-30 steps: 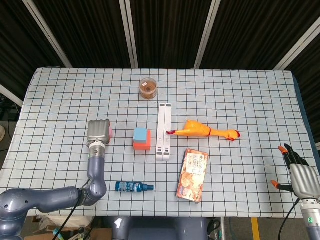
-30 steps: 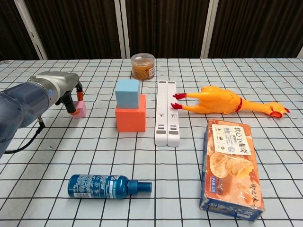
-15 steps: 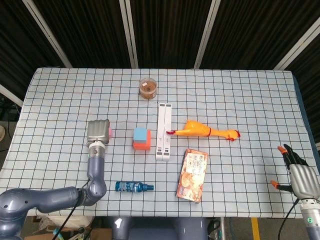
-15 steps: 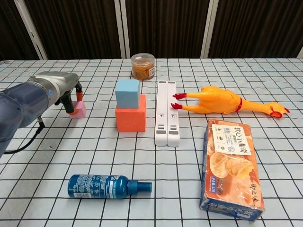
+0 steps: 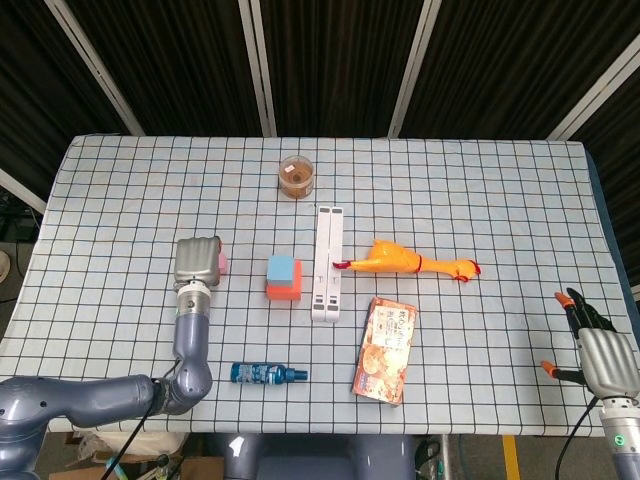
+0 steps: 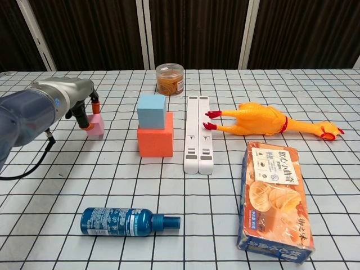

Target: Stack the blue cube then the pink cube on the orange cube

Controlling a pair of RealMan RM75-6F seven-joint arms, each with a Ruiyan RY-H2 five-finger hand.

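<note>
The blue cube (image 5: 283, 268) (image 6: 152, 110) sits on the orange cube (image 5: 287, 290) (image 6: 155, 141) near the table's middle. To their left is the small pink cube (image 5: 221, 263) (image 6: 95, 126), pinched by my left hand's (image 5: 197, 260) (image 6: 83, 110) orange-tipped fingers (image 6: 93, 106). Seen from the chest, the cube looks barely off the cloth. From the head, the hand's grey back hides most of it. My right hand (image 5: 598, 352) hangs over the table's front right corner, fingers spread, holding nothing.
A long white bar (image 5: 328, 262) (image 6: 198, 134) lies just right of the stack, with a rubber chicken (image 5: 405, 262) (image 6: 264, 120) beyond it. A snack box (image 5: 385, 350) (image 6: 275, 199) and a blue bottle (image 5: 265, 374) (image 6: 126, 221) lie near the front. A round jar (image 5: 297, 176) (image 6: 170, 79) stands behind.
My left hand and forearm have risen slightly, and the pink cube has come up a little with them. The stack and the right hand have not moved.
</note>
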